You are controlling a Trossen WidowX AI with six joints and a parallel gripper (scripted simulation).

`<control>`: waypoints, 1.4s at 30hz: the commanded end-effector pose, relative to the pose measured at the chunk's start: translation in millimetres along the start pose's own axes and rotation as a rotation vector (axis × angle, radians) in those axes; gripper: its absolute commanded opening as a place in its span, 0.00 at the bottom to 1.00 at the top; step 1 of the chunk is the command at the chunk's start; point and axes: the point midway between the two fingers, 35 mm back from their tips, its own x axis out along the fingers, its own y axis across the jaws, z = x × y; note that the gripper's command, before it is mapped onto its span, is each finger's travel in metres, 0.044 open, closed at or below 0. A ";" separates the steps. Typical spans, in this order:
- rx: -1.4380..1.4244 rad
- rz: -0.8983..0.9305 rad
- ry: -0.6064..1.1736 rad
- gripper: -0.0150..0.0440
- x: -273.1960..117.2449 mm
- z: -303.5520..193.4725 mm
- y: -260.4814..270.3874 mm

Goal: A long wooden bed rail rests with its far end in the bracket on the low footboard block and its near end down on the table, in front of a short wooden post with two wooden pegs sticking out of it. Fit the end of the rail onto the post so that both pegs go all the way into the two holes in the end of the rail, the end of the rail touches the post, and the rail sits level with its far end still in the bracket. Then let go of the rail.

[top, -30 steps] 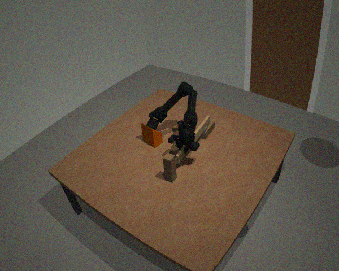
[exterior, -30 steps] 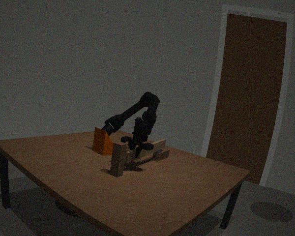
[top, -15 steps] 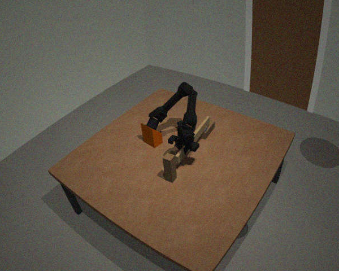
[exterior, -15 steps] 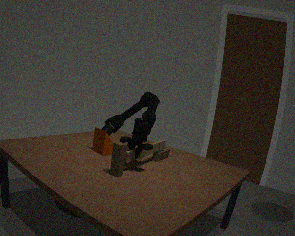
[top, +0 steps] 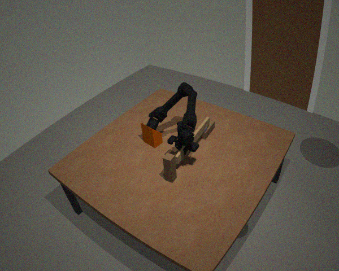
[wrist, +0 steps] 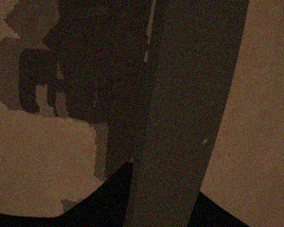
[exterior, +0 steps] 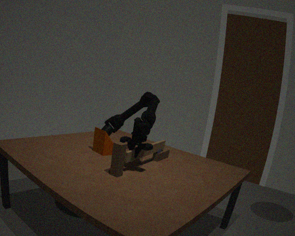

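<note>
The long wooden rail (top: 202, 127) (exterior: 129, 155) (wrist: 185, 95) is off the table at its near end and looks roughly level. Its far end is at the bracket on the low footboard block (top: 211, 129) (exterior: 162, 155). My gripper (top: 183, 150) (exterior: 133, 151) (wrist: 146, 170) is shut on the rail near its near end, pointing down from above. The short upright post (top: 169, 169) (exterior: 117, 160) stands just in front of that end. The pegs and holes are hidden, and I cannot tell whether rail and post touch.
An orange wedge-shaped block (top: 152, 136) (exterior: 102, 143) stands by the arm's base, to the left of the rail. The brown table (top: 140, 186) (exterior: 152, 192) carries everything. The arm arches over from behind, and its shadow falls around the rail.
</note>
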 end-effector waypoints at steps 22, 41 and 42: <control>0.000 -0.006 -0.003 0.25 1.0 -8.2 -1.4; 0.000 -0.007 -0.003 0.25 2.1 -13.9 -1.5; 0.000 -0.007 -0.003 0.25 2.0 -14.2 -1.5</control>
